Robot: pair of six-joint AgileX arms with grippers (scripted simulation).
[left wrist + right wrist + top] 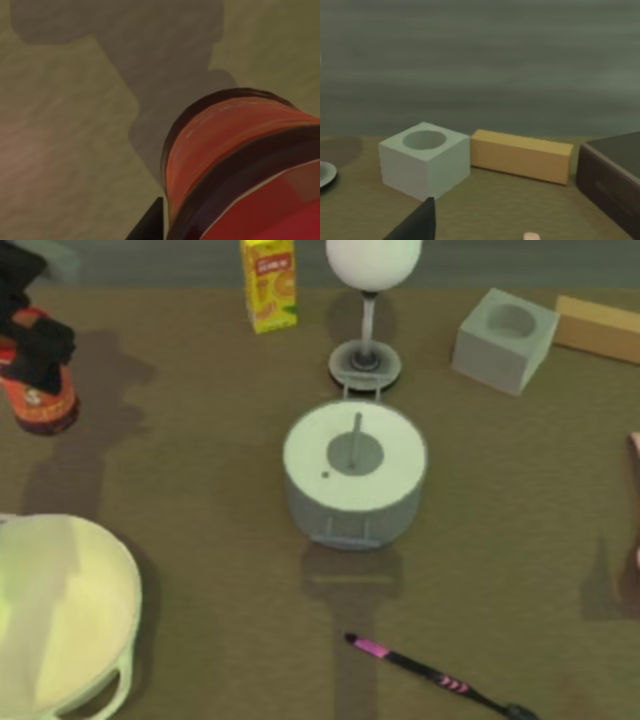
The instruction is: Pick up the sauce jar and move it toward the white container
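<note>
My left gripper [35, 345] grips the round, shiny sauce jar [40, 400] at the table's far left, well away from the smooth white container [355, 475]. My right gripper is open and empty.

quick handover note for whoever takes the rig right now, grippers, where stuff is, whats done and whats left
Left gripper: at the table's far left, closed on the small round jar of dark red sauce with orange-red lid.
Right arm: parked at the right edge, gripper barely seen.
Round white container: table centre, apart from the jar.
Done: jar gripped.
Left: carry it right toward the container.
</note>
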